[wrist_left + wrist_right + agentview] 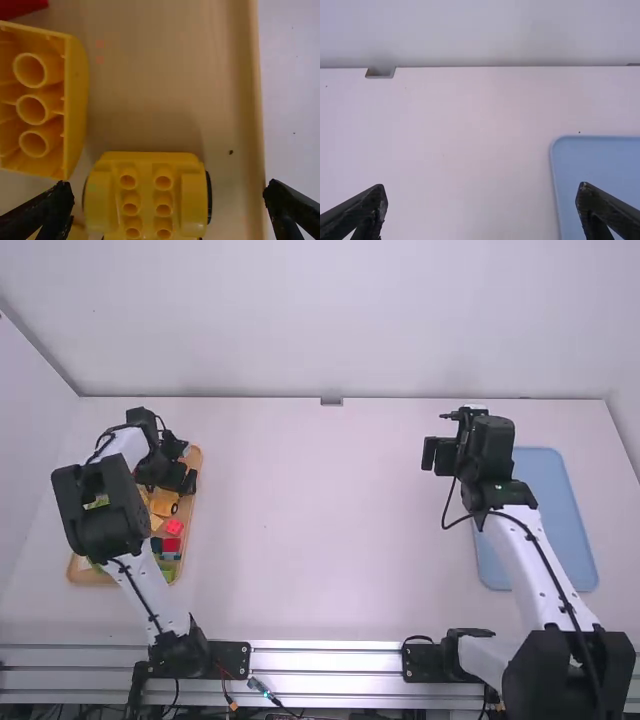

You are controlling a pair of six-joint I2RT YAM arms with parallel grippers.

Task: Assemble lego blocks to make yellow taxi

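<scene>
High view's showing Lego bricks (171, 544) lying in the wooden tray (92, 578), left wrist's showing the left gripper (168, 187) hovering open by the yellow wheeled base (146, 200), right wrist's showing the right gripper (481, 192) gaping empty, so basically the whole taxi build's apparently waiting.

a broad, open stretch of tabletop (310, 530) runs between the wooden tray (187, 516) and the blue tray (548, 500), up to the back wall (330, 330); in the wooden tray, a bare strip lies between the upturned yellow block (75, 115) and the raised rim (255, 85), obstacles at its sides, the wheeled yellow piece (146, 200) at one end
</scene>
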